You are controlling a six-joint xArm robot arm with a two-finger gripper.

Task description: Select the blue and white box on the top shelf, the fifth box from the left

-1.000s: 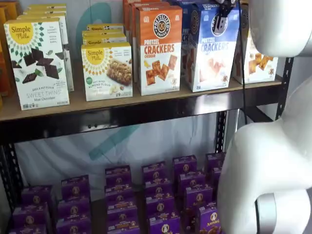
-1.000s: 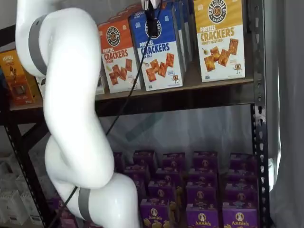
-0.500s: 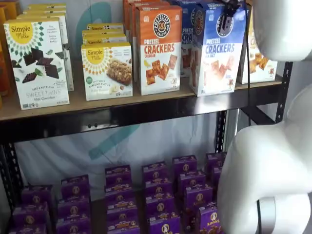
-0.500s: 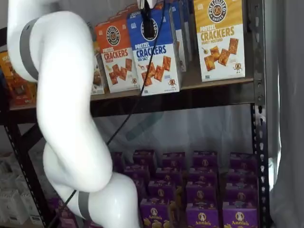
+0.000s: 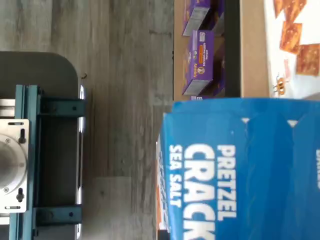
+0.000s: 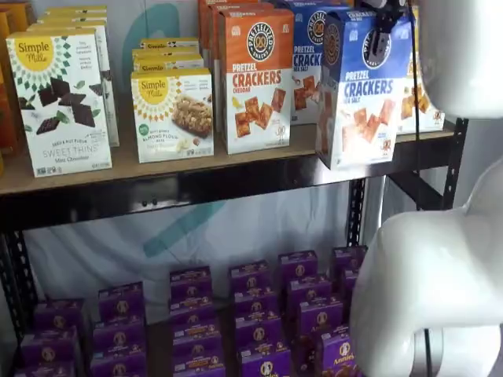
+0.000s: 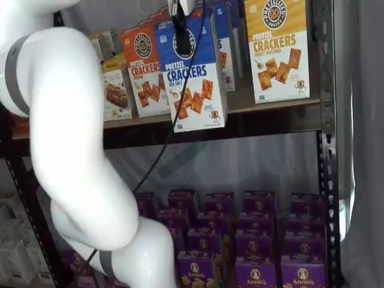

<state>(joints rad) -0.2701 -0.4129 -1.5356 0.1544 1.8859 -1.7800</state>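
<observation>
The blue and white box reads "PRETZEL CRACKERS SEA SALT". It hangs in front of the top shelf, with its lower edge over the black front rail. My gripper is shut on the box's upper part; one black finger lies across the round logo. In a shelf view the box hangs from the gripper, out past the shelf. The wrist view shows the box's blue top close up. More blue cartons stand behind where it came from.
An orange Cheddar carton stands left of the held box, and a yellow-topped carton to its right. Simple Mills boxes fill the shelf's left. Small purple boxes cover the lower level. My white arm fills the foreground.
The blue and white box has come forward off the top shelf with the gripper and now hangs out past the front rail.
</observation>
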